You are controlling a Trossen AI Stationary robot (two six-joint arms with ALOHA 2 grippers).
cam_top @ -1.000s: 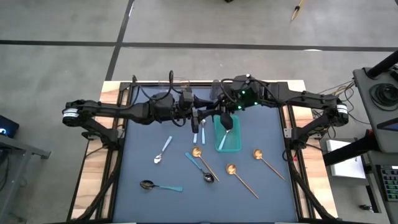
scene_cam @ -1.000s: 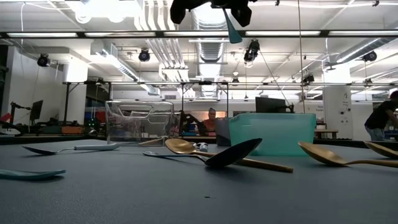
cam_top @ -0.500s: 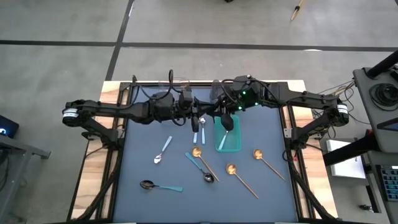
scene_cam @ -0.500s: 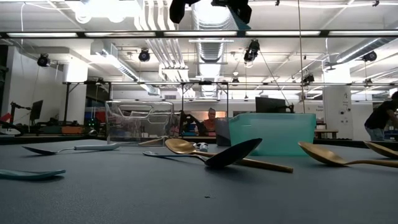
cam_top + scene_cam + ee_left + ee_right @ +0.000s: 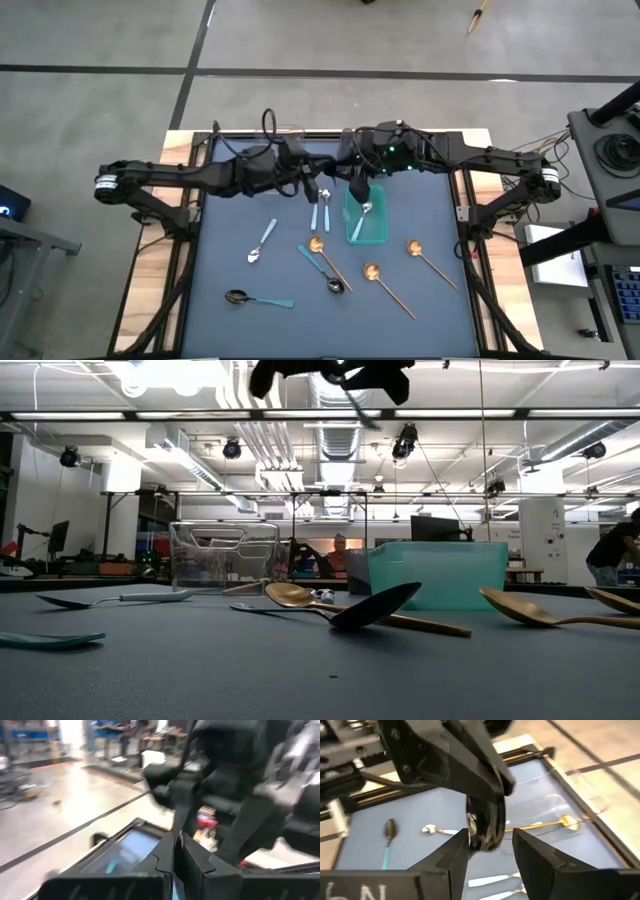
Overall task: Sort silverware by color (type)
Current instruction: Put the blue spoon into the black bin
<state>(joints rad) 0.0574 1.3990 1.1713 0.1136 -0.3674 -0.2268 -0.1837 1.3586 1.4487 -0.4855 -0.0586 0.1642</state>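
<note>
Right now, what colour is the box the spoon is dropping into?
Teal, see-through green-blue. The bin shows best in the low view, behind the dark spoon.

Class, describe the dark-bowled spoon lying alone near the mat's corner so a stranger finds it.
Find the dark mat, then its corner on the left arm's side, farthest from the teal bin. The spoon lies alone there: dark bowl, teal handle; its twin lies against a gold spoon.
</note>
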